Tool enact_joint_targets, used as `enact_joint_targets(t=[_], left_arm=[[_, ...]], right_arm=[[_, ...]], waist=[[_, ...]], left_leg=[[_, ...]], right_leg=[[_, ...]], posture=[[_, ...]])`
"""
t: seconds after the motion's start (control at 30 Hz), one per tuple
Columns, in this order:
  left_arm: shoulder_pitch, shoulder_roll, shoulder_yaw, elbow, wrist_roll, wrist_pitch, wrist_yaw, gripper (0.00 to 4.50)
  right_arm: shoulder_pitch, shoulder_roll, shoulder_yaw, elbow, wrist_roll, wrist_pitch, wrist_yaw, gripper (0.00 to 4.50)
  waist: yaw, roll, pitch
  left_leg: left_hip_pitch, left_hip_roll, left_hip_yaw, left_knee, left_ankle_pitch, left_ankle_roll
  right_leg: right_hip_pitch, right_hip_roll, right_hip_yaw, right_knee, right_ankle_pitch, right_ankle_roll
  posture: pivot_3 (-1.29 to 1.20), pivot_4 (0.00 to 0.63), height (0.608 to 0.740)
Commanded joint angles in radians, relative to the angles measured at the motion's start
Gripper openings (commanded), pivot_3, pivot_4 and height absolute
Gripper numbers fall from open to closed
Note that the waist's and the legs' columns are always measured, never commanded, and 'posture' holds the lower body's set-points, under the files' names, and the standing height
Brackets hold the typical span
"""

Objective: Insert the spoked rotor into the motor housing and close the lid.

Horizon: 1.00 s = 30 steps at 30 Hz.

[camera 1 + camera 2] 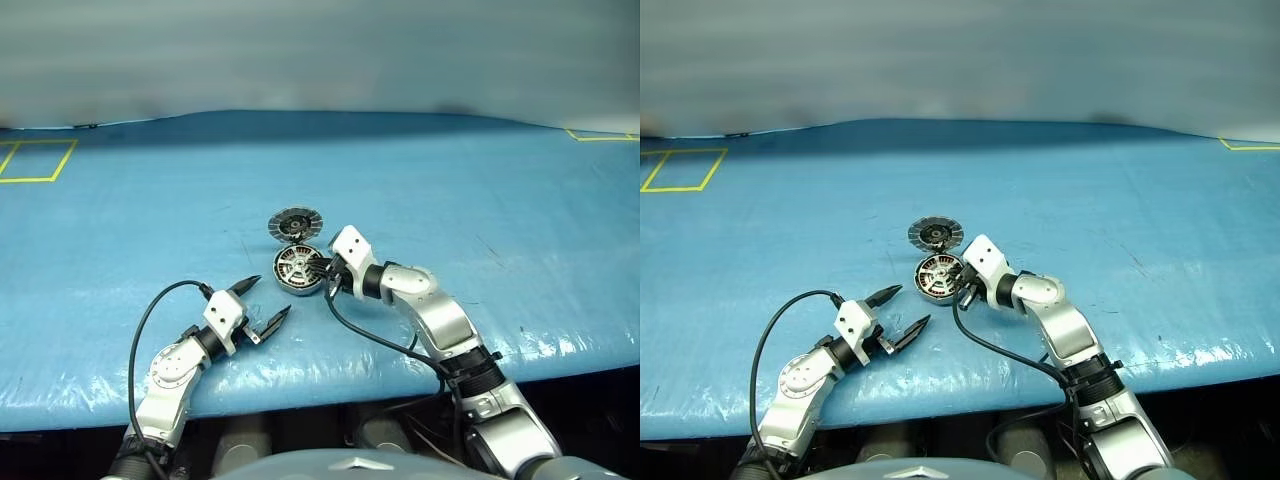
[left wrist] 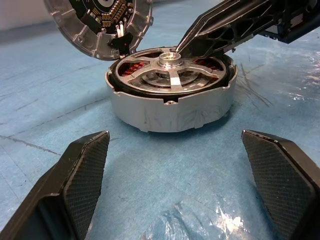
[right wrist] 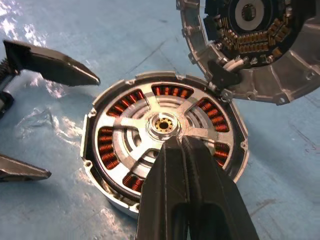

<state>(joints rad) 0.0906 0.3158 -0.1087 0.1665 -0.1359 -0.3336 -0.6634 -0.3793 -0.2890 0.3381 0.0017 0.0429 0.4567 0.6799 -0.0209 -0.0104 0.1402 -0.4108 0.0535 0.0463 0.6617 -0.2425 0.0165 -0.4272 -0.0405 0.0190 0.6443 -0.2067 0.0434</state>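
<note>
A blue, slightly wrinkled plastic-looking sheet covers the table point(image 1: 120, 250), with yellow taped outlines near its far left and far right corners and a pale wall behind. Near the middle of the table, somewhat toward the front edge, sits the motor housing point(image 2: 172, 107), a shallow round silver metal cup ringed inside with copper-brown windings. The spoked rotor point(image 3: 150, 131), a flat wheel with a dark rim, shiny silver spokes and a brass-coloured hub bore, lies seated inside the housing, its spokes level with the cup's rim and the windings showing through the gaps. The lid point(image 3: 250, 45), a round silver disc with a ribbed rim and a dark centre full of small components, is hinged to the housing's far edge and stands swung open, tilted back away from the cup toward the far edge of the table.

The right gripper point(image 3: 181, 142) reaches in from the front right, angled down, its two black fingers pressed together with no gap between them. Their joined tips rest over the rotor just beside the hub; whether they actually touch the metal or hover a hair above it is hard to judge from these angles. They pinch nothing.

The left gripper point(image 1: 266, 300) lies low over the sheet toward the front edge, left of the housing and apart from it, its two black textured fingers point(image 2: 82, 172) spread wide, pointing at the housing's side wall, holding nothing.
</note>
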Motion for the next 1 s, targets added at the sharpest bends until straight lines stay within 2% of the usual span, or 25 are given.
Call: enact_joint_targets(t=[0.03, 0.2, 0.43, 0.6, 0.7, 0.83, 1.0], left_arm=[[0.009, 0.002, -0.003, 0.000, 0.007, 0.002, 0.004, 4.50], [0.012, 0.005, -0.002, -0.004, 0.006, 0.003, 0.005, 4.50], [0.015, 0.007, -0.002, -0.007, 0.000, 0.006, 0.000, 4.50], [0.015, 0.006, -0.001, -0.007, -0.001, 0.004, 0.000, 4.50], [0.018, 0.006, 0.004, -0.006, -0.003, 0.001, 0.003, 4.50], [0.018, 0.007, 0.013, -0.005, -0.006, -0.002, 0.007, 4.50], [0.021, 0.003, 0.025, -0.006, -0.007, -0.010, 0.017, 4.50]], right_arm=[[0.012, -0.018, 0.042, 0.019, -0.044, 0.009, -0.001, 0.03], [0.021, -0.020, 0.055, 0.023, -0.066, -0.014, -0.019, 0.03], [0.040, 0.061, -0.118, -0.113, 0.172, -0.002, 0.028, 0.03], [0.015, -0.007, -0.167, -0.120, 0.131, 0.018, -0.031, 0.03], [-0.030, -0.055, -0.173, -0.034, 0.053, -0.008, -0.098, 0.03], [-0.133, -0.008, -0.241, 0.123, 0.060, -0.112, -0.173, 0.03], [-0.283, 0.092, -0.259, 0.309, 0.136, -0.227, -0.065, 0.03]], waist=[[0.000, 0.000, -0.001], [-0.001, -0.002, -0.003], [-0.001, -0.001, -0.002], [0.000, -0.001, -0.002], [-0.001, -0.001, -0.002], [-0.005, -0.001, -0.002], [-0.010, 0.001, -0.001]], left_leg=[[0.001, 0.000, 0.000, 0.000, 0.000, 0.000], [0.002, 0.000, 0.000, 0.000, 0.000, 0.000], [0.000, 0.000, 0.000, 0.000, 0.000, 0.000], [-0.001, 0.000, 0.000, 0.000, 0.000, 0.000], [-0.001, 0.000, 0.000, 0.000, 0.000, 0.000], [0.000, 0.000, 0.001, -0.001, 0.000, 0.000], [0.000, 0.001, 0.000, -0.001, 0.000, 0.000]], right_leg=[[0.001, 0.000, 0.000, 0.000, -0.001, 0.001], [0.001, 0.000, 0.000, 0.000, -0.002, 0.003], [0.000, 0.000, 0.000, 0.000, -0.001, 0.001], [0.000, 0.000, 0.000, 0.000, -0.001, 0.001], [-0.001, -0.001, 0.000, 0.000, -0.001, 0.002], [-0.001, 0.000, 0.000, 0.000, -0.001, 0.001], [-0.001, 0.001, 0.000, 0.000, 0.000, 0.001]], posture=[[0.00, 0.150, 0.740], [0.00, 0.150, 0.740], [0.00, 0.150, 0.740], [0.00, 0.150, 0.740], [0.00, 0.150, 0.740], [0.00, 0.150, 0.740], [0.00, 0.150, 0.740]])
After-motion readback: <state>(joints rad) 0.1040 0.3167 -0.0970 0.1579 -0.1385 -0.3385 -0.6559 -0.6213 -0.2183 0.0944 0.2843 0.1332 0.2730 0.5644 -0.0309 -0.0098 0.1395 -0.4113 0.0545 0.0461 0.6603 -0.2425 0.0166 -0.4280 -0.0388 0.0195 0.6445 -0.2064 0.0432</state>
